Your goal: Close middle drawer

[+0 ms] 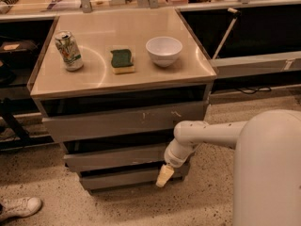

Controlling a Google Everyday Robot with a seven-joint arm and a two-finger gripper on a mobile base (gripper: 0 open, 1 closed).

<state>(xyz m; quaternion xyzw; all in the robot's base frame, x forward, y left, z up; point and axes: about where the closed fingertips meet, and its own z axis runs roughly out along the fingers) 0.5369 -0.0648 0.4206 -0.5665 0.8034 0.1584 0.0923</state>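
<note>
Arm [209,132] bent downward — gripper [164,175] near right end of middle drawer [117,157].

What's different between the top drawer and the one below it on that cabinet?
The top drawer sits about flush with the middle drawer. The top drawer's front is taller with white chipped scratches; the middle drawer's looks plainer. Both are grey, without handles. The gripper hangs by the middle drawer's lower right end.
</note>
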